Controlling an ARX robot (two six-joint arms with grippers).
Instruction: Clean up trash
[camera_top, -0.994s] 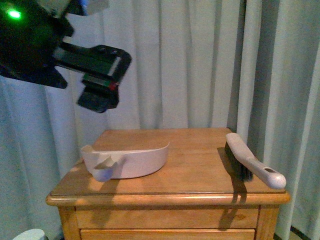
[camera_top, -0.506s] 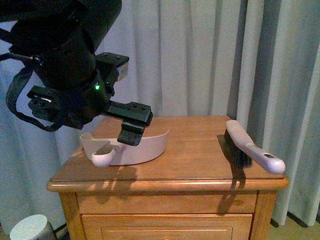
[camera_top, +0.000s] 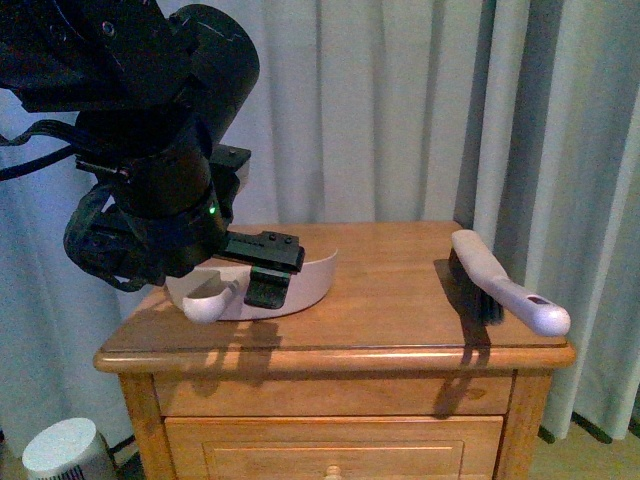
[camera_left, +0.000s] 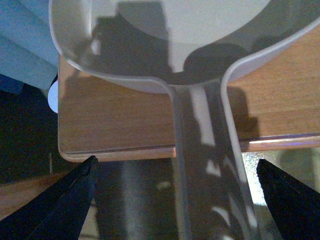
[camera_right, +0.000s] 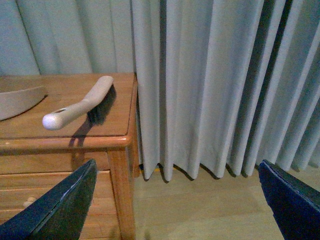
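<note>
Left wrist view: left gripper jaws wide apart, straddling dustpan handle, not touching. Right gripper also wide apart.

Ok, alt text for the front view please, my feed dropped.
The black left arm holds its jaws by the handle of a pale pink dustpan on a wooden nightstand. A brush lies at its right edge.
</note>
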